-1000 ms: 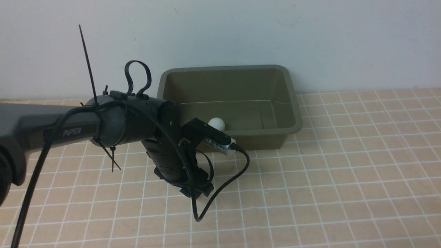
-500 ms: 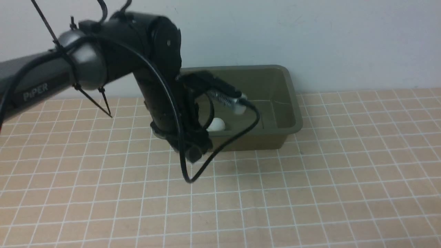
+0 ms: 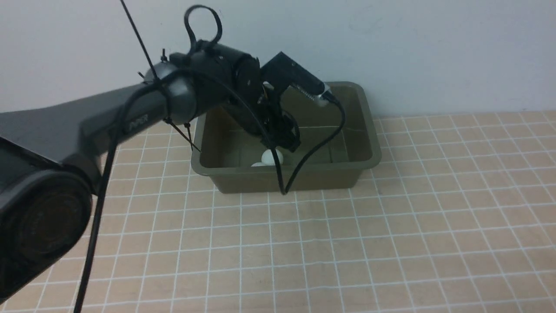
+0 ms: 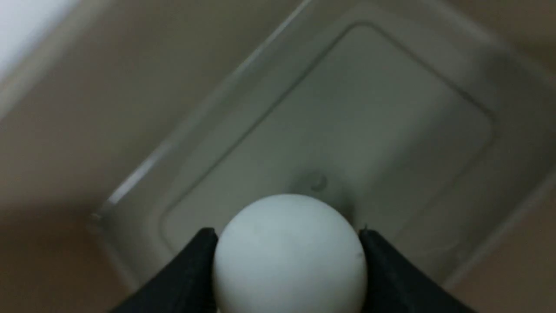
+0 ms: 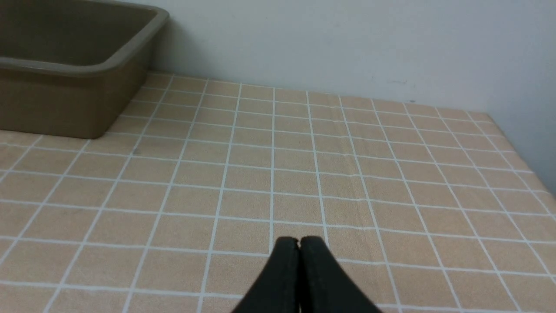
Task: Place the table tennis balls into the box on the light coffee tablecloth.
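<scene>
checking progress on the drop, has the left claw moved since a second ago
Yes. In the front view the left claw rose from the tablecloth before the box and went toward the wall, now above the box's inside.

Robotics lab or test station, by look of it. Plain pale wall [image 3: 434, 52] behind; light coffee tablecloth [image 3: 391, 243] with white grid runs up to it. Black robot arm [image 3: 87, 121] marked PiPER, cable ties [image 3: 165, 58] and loose black cable [image 3: 93, 239] strapped along it.
</scene>
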`<control>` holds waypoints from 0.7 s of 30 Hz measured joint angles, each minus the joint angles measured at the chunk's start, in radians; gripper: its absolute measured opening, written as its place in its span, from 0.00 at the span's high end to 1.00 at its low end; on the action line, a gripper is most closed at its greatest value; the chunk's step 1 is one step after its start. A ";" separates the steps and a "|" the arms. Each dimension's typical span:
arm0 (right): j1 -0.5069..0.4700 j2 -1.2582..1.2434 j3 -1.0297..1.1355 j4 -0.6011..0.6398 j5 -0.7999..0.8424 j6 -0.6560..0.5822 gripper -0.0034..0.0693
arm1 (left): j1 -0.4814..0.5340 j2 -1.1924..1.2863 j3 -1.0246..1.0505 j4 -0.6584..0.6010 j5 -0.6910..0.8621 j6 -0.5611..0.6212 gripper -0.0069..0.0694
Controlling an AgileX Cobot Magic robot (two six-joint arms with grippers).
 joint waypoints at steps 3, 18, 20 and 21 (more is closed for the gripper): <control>0.000 0.000 0.000 0.000 0.000 0.000 0.98 | 0.012 0.025 0.000 -0.017 -0.024 -0.053 0.49; 0.000 0.000 0.000 0.000 0.000 0.000 0.98 | 0.037 0.012 -0.010 -0.078 0.019 -0.108 0.39; 0.000 0.000 0.000 0.000 0.000 0.000 0.98 | 0.037 -0.025 -0.040 -0.075 0.110 -0.110 0.41; 0.000 0.000 0.000 0.000 0.000 0.000 0.98 | 0.037 -0.029 -0.042 -0.075 0.118 -0.110 0.42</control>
